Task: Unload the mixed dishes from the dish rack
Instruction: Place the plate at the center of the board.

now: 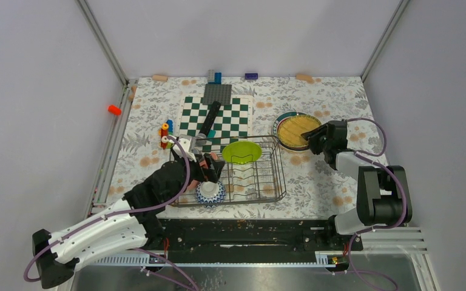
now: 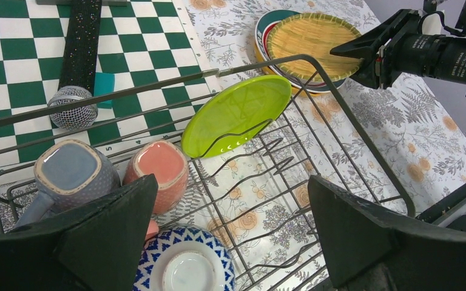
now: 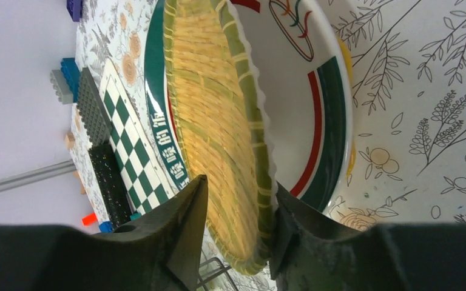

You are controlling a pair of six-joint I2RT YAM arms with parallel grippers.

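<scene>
From above, the checkered board [image 1: 233, 118] lay behind the dish rack [image 1: 276, 182]; your left arm [image 1: 158, 188] reached over its left end. Left wrist: left gripper [image 2: 230, 182] gaped above the patterned bowl [image 2: 185, 260] inside it. Right wrist: right gripper [image 3: 239, 194] was opening around the yellow-orange plate's rim.

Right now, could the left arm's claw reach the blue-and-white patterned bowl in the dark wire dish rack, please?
Probably yes: the left claw hangs open above the blue-and-white patterned bowl with nothing covering it, though a salmon-pink mug stands close beside.

White Chinese characters line the teal-rimmed plate [image 3: 158, 130], too skewed to read surely.
</scene>
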